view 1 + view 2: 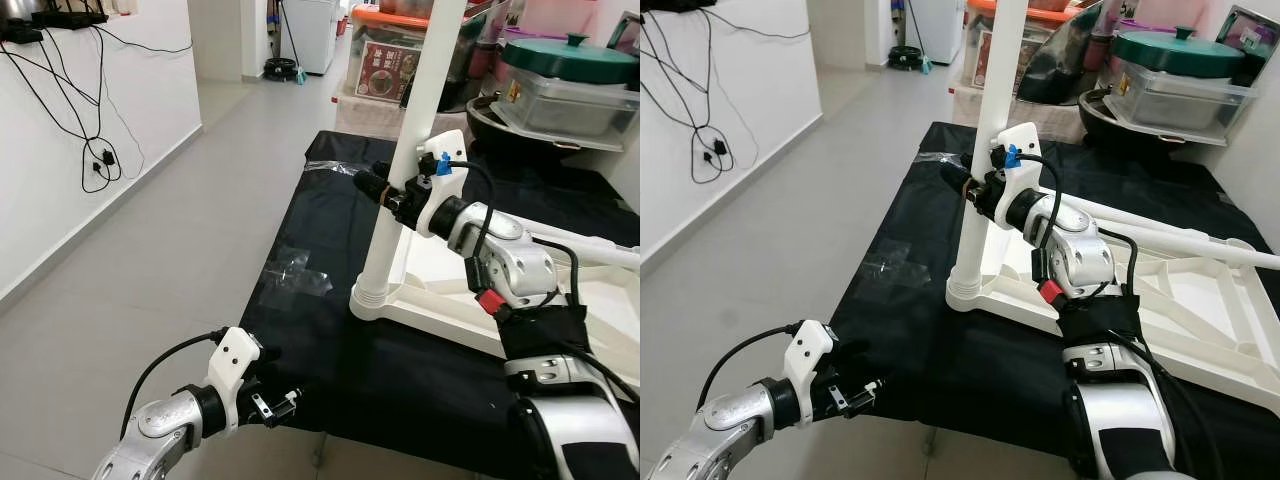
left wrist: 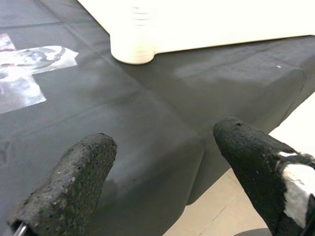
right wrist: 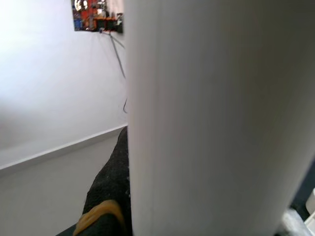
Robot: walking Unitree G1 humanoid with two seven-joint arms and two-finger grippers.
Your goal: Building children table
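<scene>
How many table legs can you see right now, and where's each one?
2. One leg stands upright in the tabletop's near-left corner socket, gripped by the right gripper. Another leg lies across the upturned tabletop. Others may be hidden.

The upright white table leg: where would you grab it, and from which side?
Mid-height on the white leg, from the side, where the right gripper has its fingers around it. The leg is a smooth round tube standing upright in the corner socket of the upturned tabletop, so a level sideways grip suits it best.
</scene>
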